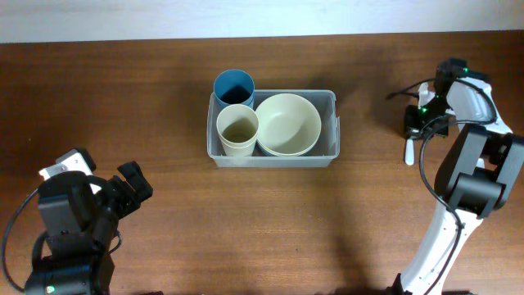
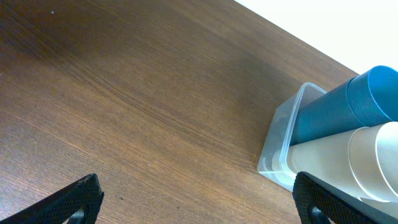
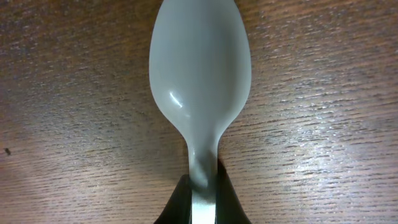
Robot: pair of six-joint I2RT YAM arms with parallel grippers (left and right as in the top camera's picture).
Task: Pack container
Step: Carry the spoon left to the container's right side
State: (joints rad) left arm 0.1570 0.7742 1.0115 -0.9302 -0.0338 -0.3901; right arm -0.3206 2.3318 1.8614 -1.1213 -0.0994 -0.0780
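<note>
The clear container (image 1: 334, 123) sits mid-table and holds a blue cup (image 1: 234, 86), a cream cup (image 1: 237, 131) and a cream bowl (image 1: 288, 124). Far to its right, my right gripper (image 1: 419, 123) is shut on the handle of a white spoon (image 1: 409, 152) that lies on the table. In the right wrist view the spoon's bowl (image 3: 200, 74) points away from the gripper (image 3: 203, 199), which pinches the handle. My left gripper (image 1: 129, 187) stands open at the lower left, holding nothing. In the left wrist view my left gripper (image 2: 198, 199) faces the container's corner (image 2: 277, 149), the blue cup (image 2: 336, 112) and the cream cup (image 2: 348, 155).
Brown wooden table (image 1: 164, 221) all round. A pale wall edge runs along the far side (image 1: 262, 16). The right arm's white links (image 1: 442, 238) reach up from the lower right.
</note>
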